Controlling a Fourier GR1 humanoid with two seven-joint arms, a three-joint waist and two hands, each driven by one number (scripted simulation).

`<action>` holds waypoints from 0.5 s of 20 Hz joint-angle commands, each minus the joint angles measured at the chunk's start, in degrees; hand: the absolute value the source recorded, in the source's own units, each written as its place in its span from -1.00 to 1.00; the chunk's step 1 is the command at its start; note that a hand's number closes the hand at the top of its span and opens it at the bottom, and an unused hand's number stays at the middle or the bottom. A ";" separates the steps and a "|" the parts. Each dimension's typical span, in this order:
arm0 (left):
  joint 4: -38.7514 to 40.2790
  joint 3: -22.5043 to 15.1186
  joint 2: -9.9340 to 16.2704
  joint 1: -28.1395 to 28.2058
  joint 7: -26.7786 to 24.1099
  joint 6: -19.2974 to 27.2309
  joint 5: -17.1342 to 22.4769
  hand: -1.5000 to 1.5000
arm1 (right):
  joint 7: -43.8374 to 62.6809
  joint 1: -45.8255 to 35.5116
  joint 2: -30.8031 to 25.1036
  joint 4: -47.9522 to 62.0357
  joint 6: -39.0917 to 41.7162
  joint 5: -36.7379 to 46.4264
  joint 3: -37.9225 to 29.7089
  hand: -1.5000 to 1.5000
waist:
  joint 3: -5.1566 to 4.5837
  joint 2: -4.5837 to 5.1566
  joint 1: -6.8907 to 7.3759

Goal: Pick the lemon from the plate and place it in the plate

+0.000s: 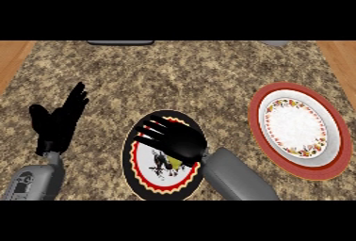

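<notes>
The right hand [175, 139] hovered over the round black-rimmed plate [142, 186], fingers spread above a partly hidden yellow lemon [174, 163]; the red-rimmed white plate [300, 129] sat apart on speckled granite.

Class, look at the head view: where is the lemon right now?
The lemon lies on the black-rimmed plate at lower centre, mostly hidden under the right hand, left of the red-rimmed plate.

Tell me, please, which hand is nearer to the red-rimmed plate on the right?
The right hand: it is over the black-rimmed plate, just left of the red-rimmed plate. The left hand rests open, far left.
</notes>
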 commanded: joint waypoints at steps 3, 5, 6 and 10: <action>-2.75 -2.11 -1.84 3.10 0.96 0.71 -2.00 0.00 | 2.62 -1.22 0.42 4.44 -0.92 1.35 7.82 1.00 | 0.17 0.37 0.53; -1.93 -0.07 -1.00 3.47 -1.32 -0.17 -1.05 0.00 | -4.12 -2.54 0.42 8.57 -4.60 1.34 5.30 1.00 | 0.17 0.48 0.50; -2.12 1.60 0.74 2.71 -0.43 -2.94 0.91 0.00 | -2.41 -2.18 0.42 3.15 0.25 2.41 4.56 1.00 | 0.15 0.33 0.03; -6.10 -0.43 -0.77 3.98 2.33 -1.20 -0.63 0.00 | -2.86 -3.34 0.42 9.39 -5.39 -3.13 8.25 1.00 | 0.18 0.50 0.99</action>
